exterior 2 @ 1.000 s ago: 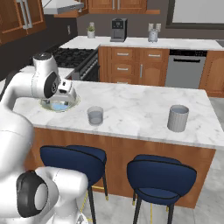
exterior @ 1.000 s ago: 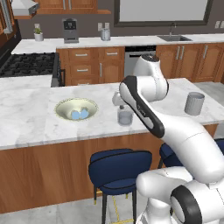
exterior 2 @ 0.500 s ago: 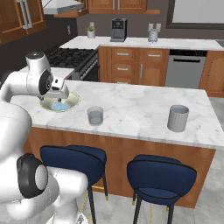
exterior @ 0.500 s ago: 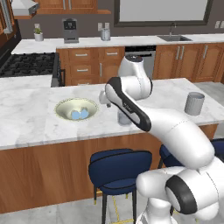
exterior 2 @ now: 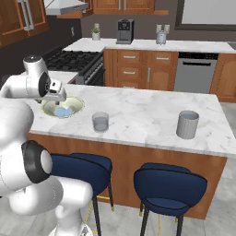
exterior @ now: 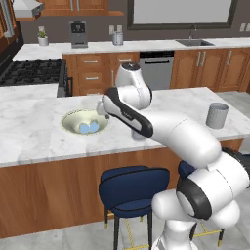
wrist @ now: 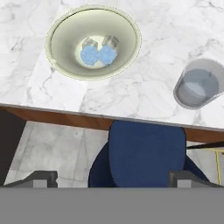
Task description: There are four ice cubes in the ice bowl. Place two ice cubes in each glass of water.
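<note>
- Claw [wrist: 112,177] hangs with jaws spread wide and nothing between them; its two dark tips rise at the bottom corners of the hand view, over the counter's front edge and a blue stool [wrist: 146,151] below.
- Nearest glass [wrist: 197,84] stands on the marble, up and to the right of the claw in the hand view, with water in it and no ice that I can make out.
- Bowl [wrist: 131,30] sits further in on the counter [wrist: 148,87], up and to the left of the claw, well apart from that glass.
- Ice cubes [wrist: 98,53] lie bunched at the bottom of the bowl: two blue ones touching side by side, and two paler ones just behind them.
- From the left base view the bowl [exterior: 68,122] sits left of the arm's wrist, cubes [exterior: 89,127] in its middle.
- Far glass [exterior 2: 187,124] stands well off toward the other end of the counter, past the near glass [exterior 2: 100,122].
- My judgement: none is placed yet, and the coming move turns on the cubes lying forward and left of the claw, so it must travel inward over the rim and drop straight down.
</note>
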Tool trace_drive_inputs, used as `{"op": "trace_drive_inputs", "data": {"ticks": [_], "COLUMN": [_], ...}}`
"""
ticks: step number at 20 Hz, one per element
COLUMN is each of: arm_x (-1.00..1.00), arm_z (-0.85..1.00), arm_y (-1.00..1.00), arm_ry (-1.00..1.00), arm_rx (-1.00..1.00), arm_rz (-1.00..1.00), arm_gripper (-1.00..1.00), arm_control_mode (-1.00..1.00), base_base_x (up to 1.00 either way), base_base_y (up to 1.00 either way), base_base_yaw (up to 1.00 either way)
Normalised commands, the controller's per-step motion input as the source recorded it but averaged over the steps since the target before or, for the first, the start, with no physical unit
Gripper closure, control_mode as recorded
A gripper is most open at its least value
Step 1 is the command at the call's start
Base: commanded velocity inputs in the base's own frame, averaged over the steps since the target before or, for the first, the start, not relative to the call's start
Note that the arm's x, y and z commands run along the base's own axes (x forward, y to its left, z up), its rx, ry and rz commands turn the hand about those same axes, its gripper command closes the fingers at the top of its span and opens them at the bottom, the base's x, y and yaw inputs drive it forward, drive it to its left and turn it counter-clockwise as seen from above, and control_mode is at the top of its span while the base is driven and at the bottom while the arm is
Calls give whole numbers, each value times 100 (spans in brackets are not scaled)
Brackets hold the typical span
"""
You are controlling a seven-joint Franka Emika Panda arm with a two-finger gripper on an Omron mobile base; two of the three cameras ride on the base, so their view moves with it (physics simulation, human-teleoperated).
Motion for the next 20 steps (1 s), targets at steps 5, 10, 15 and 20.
{"op": "trace_drive_inputs", "data": {"ticks": [5, 10, 15, 20], "arm_x": [31, 23, 36, 36], "arm_z": [-40, -37, -25, -25], "arm_y": [41, 30, 14, 16], "arm_ry": [6, 9, 4, 7], "arm_rx": [0, 0, 0, 0], "arm_rz": [0, 0, 0, 0], "arm_gripper": [-100, -100, -100, -100], "arm_control_mode": [-100, -100, -100, -100], "base_base_x": [0, 0, 0, 0], "base_base_y": [0, 0, 0, 0], "base_base_yaw": [0, 0, 0, 0]}}
